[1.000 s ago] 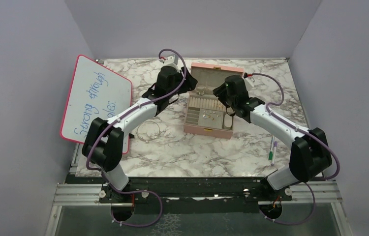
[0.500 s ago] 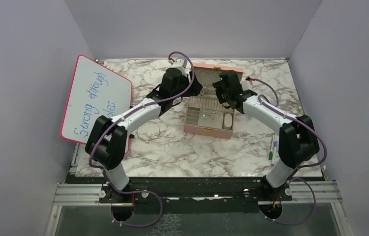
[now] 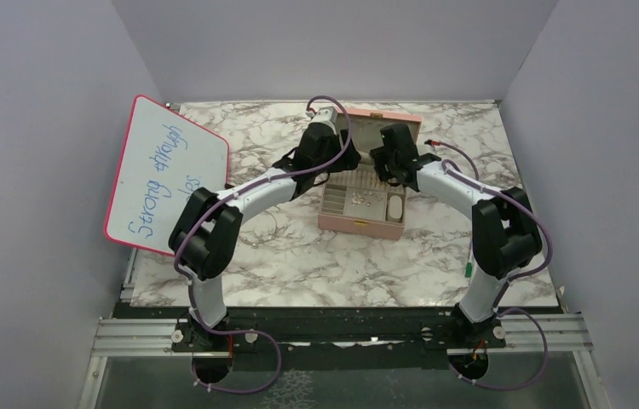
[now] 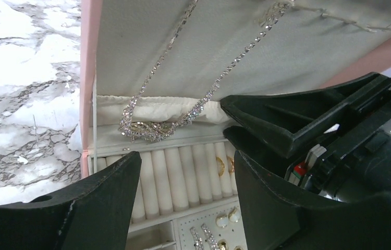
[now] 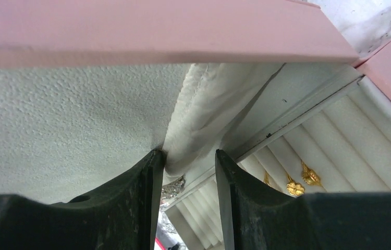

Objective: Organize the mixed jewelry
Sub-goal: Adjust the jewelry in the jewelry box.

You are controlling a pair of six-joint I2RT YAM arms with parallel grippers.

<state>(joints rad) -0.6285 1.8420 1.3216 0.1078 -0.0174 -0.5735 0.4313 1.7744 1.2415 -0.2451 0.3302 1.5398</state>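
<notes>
The pink jewelry box (image 3: 359,223) stands open on the marble table. My left gripper (image 3: 338,160) is open and empty at the box's back left, its jaws wide (image 4: 185,156). In front of it a sparkling silver chain (image 4: 211,88) hangs down the cream lid lining into a pouch. Below are gold rings (image 4: 219,165) in the ring rolls and earrings (image 4: 224,217). My right gripper (image 3: 389,162) is up against the lid. Its jaws (image 5: 187,153) are narrowly open around the fold of the cream lid pouch (image 5: 196,109). Gold clover pieces (image 5: 293,187) sit in the rolls.
A pink-framed whiteboard (image 3: 167,175) leans at the left. A thin silver hoop (image 3: 277,223) lies on the table beside my left forearm. A green-and-white marker pen (image 3: 471,262) lies at the right, by my right arm. The two grippers are close together at the lid.
My left gripper has moved right to the box's back left corner. My right gripper has moved down at the lid.
</notes>
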